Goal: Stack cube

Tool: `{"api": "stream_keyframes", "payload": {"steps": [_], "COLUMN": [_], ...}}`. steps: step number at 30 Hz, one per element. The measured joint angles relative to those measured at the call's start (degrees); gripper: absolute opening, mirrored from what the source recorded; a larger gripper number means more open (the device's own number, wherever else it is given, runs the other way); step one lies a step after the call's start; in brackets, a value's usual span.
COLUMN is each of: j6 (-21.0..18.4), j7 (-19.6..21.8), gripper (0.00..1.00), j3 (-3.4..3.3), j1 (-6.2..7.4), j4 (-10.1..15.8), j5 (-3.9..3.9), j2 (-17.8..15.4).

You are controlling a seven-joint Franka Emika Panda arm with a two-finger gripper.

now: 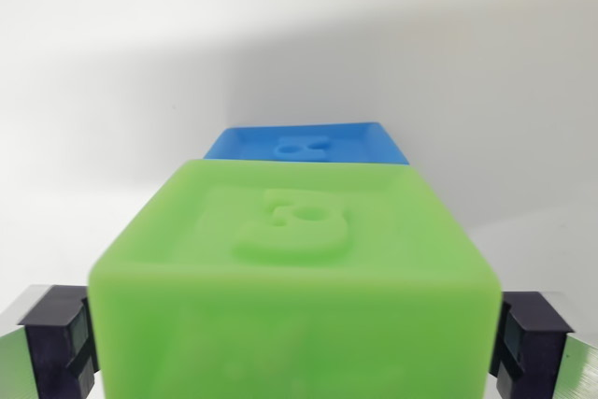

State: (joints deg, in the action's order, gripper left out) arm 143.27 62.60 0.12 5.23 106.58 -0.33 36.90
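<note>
A bright green cube (294, 277) with a raised figure on its top face fills the lower middle of the wrist view. My gripper (294, 343) is shut on it, with one dark pad (61, 338) pressed to its left side and the other pad (528, 338) to its right side. Just beyond the green cube lies a blue cube (308, 144), also with a raised figure on top; only its top face shows, the rest is hidden behind the green cube. Whether the two cubes touch cannot be told.
A plain white surface (140, 72) spreads around both cubes, with a soft grey shadow across the upper right.
</note>
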Motion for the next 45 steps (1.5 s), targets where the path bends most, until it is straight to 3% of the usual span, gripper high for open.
{"api": "stream_keyframes", "payload": {"steps": [17, 45], "j6": [-1.7, -12.3], "j7": [0.0, 0.0], "gripper": [1.0, 1.0], "j3": [0.0, 0.0], "j1": [0.0, 0.0], "j4": [0.2, -0.2], "j5": [0.0, 0.0], "j2": [-2.1, -12.5]}}
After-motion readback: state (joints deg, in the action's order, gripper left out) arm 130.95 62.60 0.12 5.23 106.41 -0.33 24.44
